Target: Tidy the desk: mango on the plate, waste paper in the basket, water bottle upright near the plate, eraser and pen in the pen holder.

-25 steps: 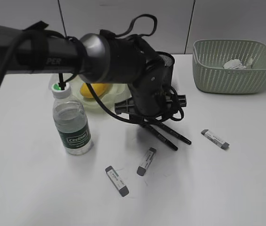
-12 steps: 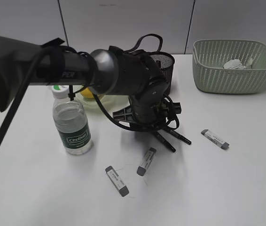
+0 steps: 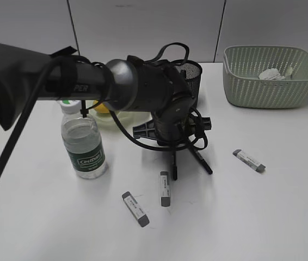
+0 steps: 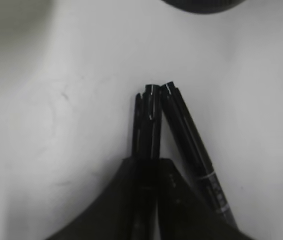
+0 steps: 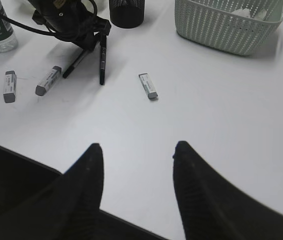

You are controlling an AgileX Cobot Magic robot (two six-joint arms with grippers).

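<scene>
White desk [image 3: 263,217], bottle [image 3: 83,142], plate [image 3: 106,118], pen holder [image 3: 191,79], basket [image 3: 271,76], three erasers [image 3: 165,188], two pens [image 3: 197,157]

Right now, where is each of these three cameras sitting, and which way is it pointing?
Exterior view: in front of the desk, above it, slanting down at the water bottle, pen holder and basket; the left arm fills the middle.
Left wrist view: on the left arm, looking straight down at two black pens; the left gripper closes around the left one.
Right wrist view: on the right arm, high above the desk's near edge, facing the basket; the right gripper is open.
Shared: pens and desk appear in all three.
</scene>
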